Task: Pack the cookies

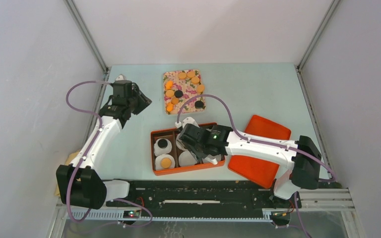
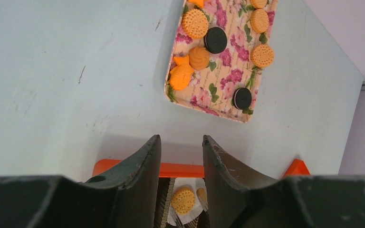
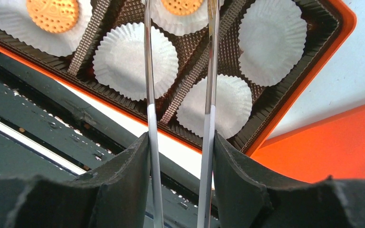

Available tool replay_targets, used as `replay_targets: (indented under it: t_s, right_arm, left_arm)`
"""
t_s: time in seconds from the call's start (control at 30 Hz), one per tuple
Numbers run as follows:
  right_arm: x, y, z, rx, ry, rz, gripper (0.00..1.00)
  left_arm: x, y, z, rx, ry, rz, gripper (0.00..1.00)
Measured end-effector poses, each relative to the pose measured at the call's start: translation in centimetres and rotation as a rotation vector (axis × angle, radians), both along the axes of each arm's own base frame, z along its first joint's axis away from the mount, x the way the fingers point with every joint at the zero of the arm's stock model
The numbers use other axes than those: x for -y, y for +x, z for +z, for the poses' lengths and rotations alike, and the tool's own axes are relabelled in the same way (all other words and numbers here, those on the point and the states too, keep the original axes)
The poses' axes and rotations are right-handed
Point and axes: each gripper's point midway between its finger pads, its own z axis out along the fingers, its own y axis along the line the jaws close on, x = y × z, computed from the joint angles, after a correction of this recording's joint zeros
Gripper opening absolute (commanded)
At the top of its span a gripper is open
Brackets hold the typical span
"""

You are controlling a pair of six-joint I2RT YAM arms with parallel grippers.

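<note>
Several orange-tan and black cookies lie on a floral tray at the back of the table. The orange box holds white paper cups; one has a black cookie, another a tan cookie. My right gripper is shut on metal tongs, whose spread tips straddle a tan cookie lying in a cup. My left gripper hangs open and empty above the table left of the tray, apart from everything.
The box's orange lid lies to the right of the box. Three empty cups sit in the brown insert near the box rim. A black rail runs along the near edge.
</note>
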Motion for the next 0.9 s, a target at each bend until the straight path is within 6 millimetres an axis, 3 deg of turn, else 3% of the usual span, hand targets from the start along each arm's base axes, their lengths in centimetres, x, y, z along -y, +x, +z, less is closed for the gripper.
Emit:
replay_targets:
  t_s: [0.17, 0.3, 0.43, 0.5, 0.63, 0.7, 0.9]
  right_arm:
    - [-0.6, 0.1, 2.2, 0.026, 0.028, 0.01, 0.47]
    - [-1.0, 0.9, 6.3, 0.093, 0.1, 0.007, 0.47]
    - [-0.6, 2.6, 9.9, 0.162, 0.179, -0.026, 0.49]
    - [-0.1, 4.3, 10.5, 0.185, 0.195, -0.065, 0.49]
    - [1.5, 9.1, 8.9, 0.207, 0.153, -0.178, 0.5]
    - [1.9, 11.8, 6.3, 0.194, 0.1, -0.222, 0.51]
    - [3.1, 15.9, 1.4, 0.14, 0.01, -0.282, 0.51]
  left_arm:
    - [0.2, 0.1, 0.2, 0.009, 0.002, -0.011, 0.43]
    - [0.5, 0.1, 0.4, 0.016, -0.007, -0.022, 0.43]
    - [0.5, 0.1, 0.7, 0.026, -0.009, -0.024, 0.43]
    - [0.5, 0.2, 0.7, 0.03, -0.009, -0.023, 0.43]
    - [0.5, 0.2, 0.7, 0.03, -0.009, -0.024, 0.43]
    - [0.5, 0.2, 0.7, 0.03, -0.008, -0.023, 0.43]
    - [0.5, 0.2, 0.7, 0.03, -0.004, -0.026, 0.43]
